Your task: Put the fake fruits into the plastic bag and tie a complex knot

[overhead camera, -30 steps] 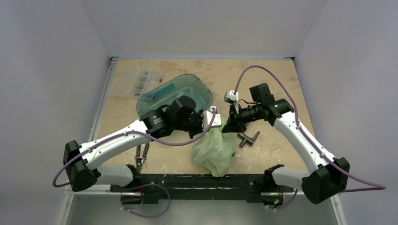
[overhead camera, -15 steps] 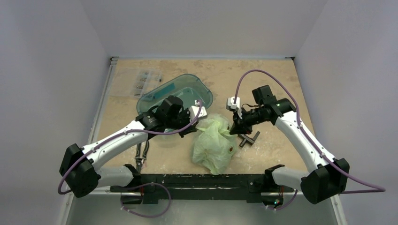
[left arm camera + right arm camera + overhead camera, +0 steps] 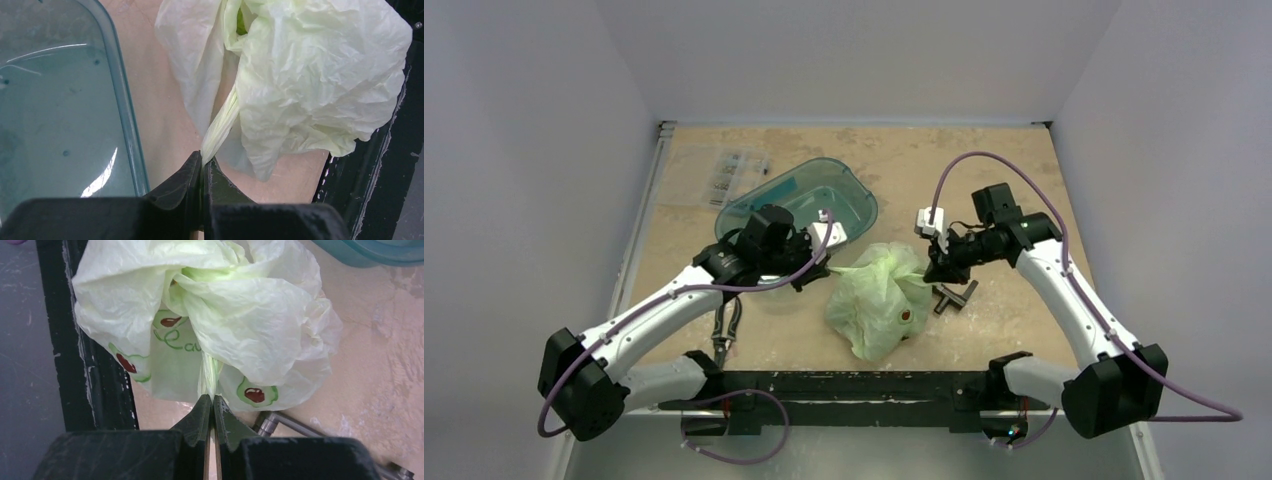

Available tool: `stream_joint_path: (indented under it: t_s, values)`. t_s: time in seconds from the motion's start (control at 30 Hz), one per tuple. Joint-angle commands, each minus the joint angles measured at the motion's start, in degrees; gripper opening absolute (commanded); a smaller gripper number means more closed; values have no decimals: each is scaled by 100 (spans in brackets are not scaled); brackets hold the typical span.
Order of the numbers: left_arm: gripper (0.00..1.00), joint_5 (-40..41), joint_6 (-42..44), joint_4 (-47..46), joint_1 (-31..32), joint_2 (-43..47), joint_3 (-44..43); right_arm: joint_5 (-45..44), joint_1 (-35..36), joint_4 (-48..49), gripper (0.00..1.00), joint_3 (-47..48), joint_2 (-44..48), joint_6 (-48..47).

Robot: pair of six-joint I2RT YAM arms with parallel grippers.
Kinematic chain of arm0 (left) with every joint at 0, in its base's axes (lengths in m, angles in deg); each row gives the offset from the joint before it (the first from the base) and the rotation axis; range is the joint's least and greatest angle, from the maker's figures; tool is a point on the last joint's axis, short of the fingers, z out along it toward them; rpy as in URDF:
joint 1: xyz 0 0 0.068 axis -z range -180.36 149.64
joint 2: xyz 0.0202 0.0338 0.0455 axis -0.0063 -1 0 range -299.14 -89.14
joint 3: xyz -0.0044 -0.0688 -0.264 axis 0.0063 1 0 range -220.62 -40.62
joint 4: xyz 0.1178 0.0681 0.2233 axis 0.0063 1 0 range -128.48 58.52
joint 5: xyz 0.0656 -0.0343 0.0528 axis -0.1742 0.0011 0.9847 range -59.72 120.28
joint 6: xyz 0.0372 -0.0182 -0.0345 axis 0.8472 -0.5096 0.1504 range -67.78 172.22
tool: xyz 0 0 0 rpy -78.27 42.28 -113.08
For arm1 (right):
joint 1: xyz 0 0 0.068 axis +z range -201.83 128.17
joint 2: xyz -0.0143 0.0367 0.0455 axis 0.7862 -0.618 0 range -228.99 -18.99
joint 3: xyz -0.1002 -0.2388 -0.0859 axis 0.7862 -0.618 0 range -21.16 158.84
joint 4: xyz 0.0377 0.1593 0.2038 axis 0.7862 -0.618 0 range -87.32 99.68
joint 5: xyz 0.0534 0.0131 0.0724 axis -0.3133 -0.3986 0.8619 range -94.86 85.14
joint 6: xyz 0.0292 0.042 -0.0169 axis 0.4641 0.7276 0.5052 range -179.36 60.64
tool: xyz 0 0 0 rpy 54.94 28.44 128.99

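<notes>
Pale green plastic bag [image 3: 876,298] lies bulging on counter [image 3: 994,160], between the 2 arms. Its mouth is drawn into 2 twisted strands: left fingers [image 3: 192,172] pinch 1, right fingers [image 3: 199,419] pinch the other. Teal tub [image 3: 849,192] sits just behind-left.

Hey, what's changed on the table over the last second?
The left gripper drew back left toward the teal tub, and the right gripper edged right. Each is shut on a twisted strand of the plastic bag, stretching its top wider. The tub and black T-shaped tool stayed put.
</notes>
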Motion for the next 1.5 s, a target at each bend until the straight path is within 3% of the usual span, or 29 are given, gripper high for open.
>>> stream_joint_path:
  t_s: [0.0,0.23,0.47,0.5,0.53,0.57,0.6,0.67,0.77,0.8,0.93,1.07,1.17,1.23,1.33,1.47]
  values:
    - [0,603,-65,601,-307,352,169,-729,-377,-273,0,-53,163,-492]
    - [0,421,586,494,-447,589,691,-755,-513,-380,0,-312,229,-1045]
    - [0,-34,958,445,-398,672,571,-177,-484,-362,0,-370,340,-1026]
    - [0,-135,985,476,-401,659,512,-150,-479,-385,5,-345,312,-1034]
    - [4,-229,994,525,-402,642,445,-141,-478,-441,16,-312,269,-1066]
    - [16,-323,995,572,-397,626,374,-142,-478,-508,27,-274,229,-1145]
    - [36,-408,1007,636,-400,622,311,-154,-480,-548,38,-251,201,-1187]
    - [64,-404,952,637,-413,716,270,-196,-487,-549,57,-240,226,-1169]
    - [96,-366,948,386,-462,1093,395,-227,-482,-475,68,-282,411,-1088]
    - [99,-362,962,279,-483,1251,455,-231,-479,-438,70,-308,464,-1040]
    - [100,-238,1003,74,-503,1653,660,-133,-439,-135,69,-462,535,-880]
    - [100,-67,1192,398,-537,1379,485,-235,-108,408,69,-650,480,-587]
    - [100,-717,2208,724,-568,1223,418,-453,213,820,70,-825,484,-402]
    - [100,-495,2441,605,-520,989,394,-598,393,1052,69,-955,518,-286]
    - [100,-97,2618,425,-501,514,203,-887,581,1605,64,-1202,574,65]
    - [100,-55,2684,133,-472,87,20,-1105,654,1908,47,-1257,493,477]
